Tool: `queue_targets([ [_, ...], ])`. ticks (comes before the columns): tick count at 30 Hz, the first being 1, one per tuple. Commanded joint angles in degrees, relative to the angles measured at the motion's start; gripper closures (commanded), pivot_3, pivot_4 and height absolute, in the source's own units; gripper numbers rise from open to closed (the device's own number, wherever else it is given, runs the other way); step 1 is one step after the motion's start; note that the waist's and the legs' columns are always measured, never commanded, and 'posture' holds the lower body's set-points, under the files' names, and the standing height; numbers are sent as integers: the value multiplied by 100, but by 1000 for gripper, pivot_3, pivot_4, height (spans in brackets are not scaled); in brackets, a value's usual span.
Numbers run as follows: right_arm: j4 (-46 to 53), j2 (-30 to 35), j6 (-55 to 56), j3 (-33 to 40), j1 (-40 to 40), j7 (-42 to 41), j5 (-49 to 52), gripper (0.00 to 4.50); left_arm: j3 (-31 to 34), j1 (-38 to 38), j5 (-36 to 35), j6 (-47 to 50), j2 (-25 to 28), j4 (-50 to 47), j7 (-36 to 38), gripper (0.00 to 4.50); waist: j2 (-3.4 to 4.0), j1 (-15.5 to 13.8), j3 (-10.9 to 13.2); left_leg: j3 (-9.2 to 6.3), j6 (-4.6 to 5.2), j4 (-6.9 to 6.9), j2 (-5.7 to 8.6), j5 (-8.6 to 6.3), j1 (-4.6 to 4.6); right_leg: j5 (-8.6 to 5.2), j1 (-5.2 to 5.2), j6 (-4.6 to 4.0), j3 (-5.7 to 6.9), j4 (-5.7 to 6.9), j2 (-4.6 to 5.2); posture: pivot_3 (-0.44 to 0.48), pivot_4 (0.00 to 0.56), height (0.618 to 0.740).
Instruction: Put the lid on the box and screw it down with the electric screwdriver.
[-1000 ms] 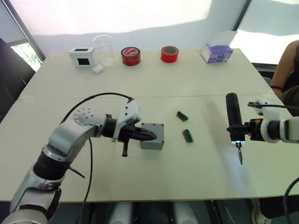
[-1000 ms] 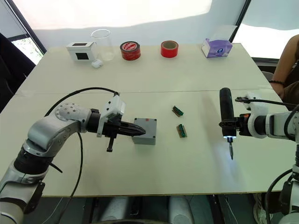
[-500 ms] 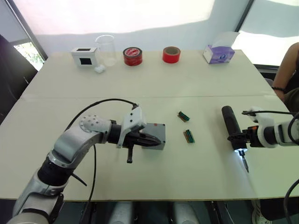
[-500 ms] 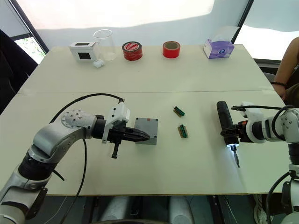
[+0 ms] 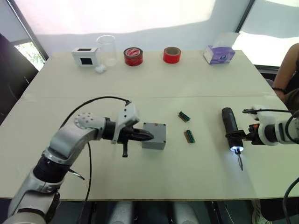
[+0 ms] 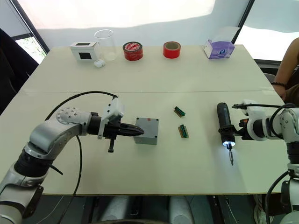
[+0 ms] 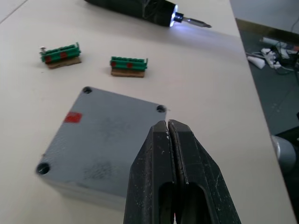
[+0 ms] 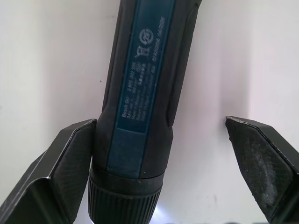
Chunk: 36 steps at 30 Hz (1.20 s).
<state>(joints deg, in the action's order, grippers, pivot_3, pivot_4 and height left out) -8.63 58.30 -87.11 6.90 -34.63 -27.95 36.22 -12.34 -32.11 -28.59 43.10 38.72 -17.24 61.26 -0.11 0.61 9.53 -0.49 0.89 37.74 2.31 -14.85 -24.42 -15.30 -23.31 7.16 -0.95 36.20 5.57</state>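
Note:
The grey box (image 5: 154,136) stands on the table at centre. Its flat top face, the lid (image 7: 105,135), lies flush on the box and shows corner screw holes and a small red mark. My left gripper (image 7: 168,126) is shut and empty, its tips hovering above the lid's edge near one corner hole. The dark blue-black electric screwdriver (image 5: 231,129) lies on the table to the right, its white tip light on and its bit pointing toward me. My right gripper (image 8: 161,122) is open around its body; one finger (image 8: 70,158) is beside it, the other stands well apart.
Two green terminal blocks (image 5: 182,115) (image 5: 188,136) lie between box and screwdriver. Along the far edge stand a white box with a black window (image 5: 84,56), a glass beaker (image 5: 107,49), two red tape rolls (image 5: 133,56) and a purple tissue box (image 5: 218,54). A person's arm (image 5: 288,70) is at the right.
The screwdriver went from upright in my right gripper to lying on the table, and that gripper has opened. The left gripper stays shut at the box.

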Motion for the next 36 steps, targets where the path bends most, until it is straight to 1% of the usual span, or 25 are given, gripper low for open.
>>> queue_targets([
  [1,438,89,50,303,-488,-127,30,48,257,-146,26,-168,86,112,9,4500,1,3,0,0,0,0,0,0,0,0,-2,0,0,0,0,0,150,740],
  [5,766,-64,274,438,-863,-282,101,48,434,-250,99,-264,100,425,-96,4500,0,-1,1,-2,0,-2,-3,0,0,0,-3,0,1,0,-3,0,150,740],
  [7,1682,-465,1075,499,-831,-564,319,48,570,-285,297,-570,41,679,-306,4500,0,1,1,-2,0,0,-2,0,-1,0,-2,0,1,0,-2,0,150,740],
  [9,2690,-1108,2473,387,-316,-722,169,48,579,-274,465,-723,-35,831,-502,4500,-6,17,-3,-2,0,0,-3,0,-1,0,-5,1,1,2,-2,0,150,740],
  [10,2965,-1221,2744,234,-33,-840,113,48,552,-265,490,-701,-50,850,-529,4500,-6,16,-3,-3,-1,-1,-7,0,0,0,-5,2,0,3,-7,0,150,740],
  [12,3357,-1323,2857,-84,441,-1009,109,48,437,-172,605,-713,-8,826,-515,4500,-8,-27,-2,-6,-1,-6,-6,0,-3,-1,-6,3,3,3,-8,0,150,740],
  [14,3612,-1400,2728,-396,736,-1000,146,48,264,-19,818,-803,117,792,-475,4500,-8,-55,-2,-11,-1,1,4,0,-7,-1,-5,2,4,5,-2,0,150,740],
  [15,3697,-1386,2740,-617,844,-972,30,48,192,45,916,-821,161,795,-479,4500,-8,-54,-2,-4,2,14,8,-2,-9,0,-3,4,-3,7,3,0,150,740],
  [17,3934,-1217,2860,-1062,1150,-1279,-36,48,69,186,1045,-865,187,790,-486,4500,-8,-66,-2,-1,9,22,11,-6,-8,5,0,11,-7,6,6,0,150,740],
  [19,4041,-1136,3020,-1271,1323,-1490,-74,48,20,248,1101,-887,169,789,-478,4500,-9,-109,-2,-4,10,28,10,-6,-6,6,4,12,-5,6,6,0,150,740],
  [22,3997,-1216,3223,-1510,1430,-1527,-226,48,-109,281,1202,-900,78,781,-500,4500,-9,-124,-2,-5,9,29,7,-6,-6,6,4,12,-3,6,5,0,150,740],
  [26,3864,-1297,3430,-1918,1425,-1550,-553,48,-450,190,1601,-1225,-46,1018,-486,4500,-9,-128,-2,-5,9,29,7,-6,-4,6,4,12,-2,7,5,0,150,740],
  [33,3963,-1416,3347,-2107,1458,-1749,-479,48,-647,-139,1738,-1450,-496,1489,-328,4500,-10,-132,-1,-5,8,29,7,-5,-5,6,4,12,0,8,4,0,150,740],
  [36,4087,-1486,3324,-2109,1481,-1814,-388,48,-735,-425,1848,-1611,-779,1888,-321,4500,-11,-137,-1,-5,8,31,7,-6,-5,6,5,12,1,9,3,0,150,740],
])
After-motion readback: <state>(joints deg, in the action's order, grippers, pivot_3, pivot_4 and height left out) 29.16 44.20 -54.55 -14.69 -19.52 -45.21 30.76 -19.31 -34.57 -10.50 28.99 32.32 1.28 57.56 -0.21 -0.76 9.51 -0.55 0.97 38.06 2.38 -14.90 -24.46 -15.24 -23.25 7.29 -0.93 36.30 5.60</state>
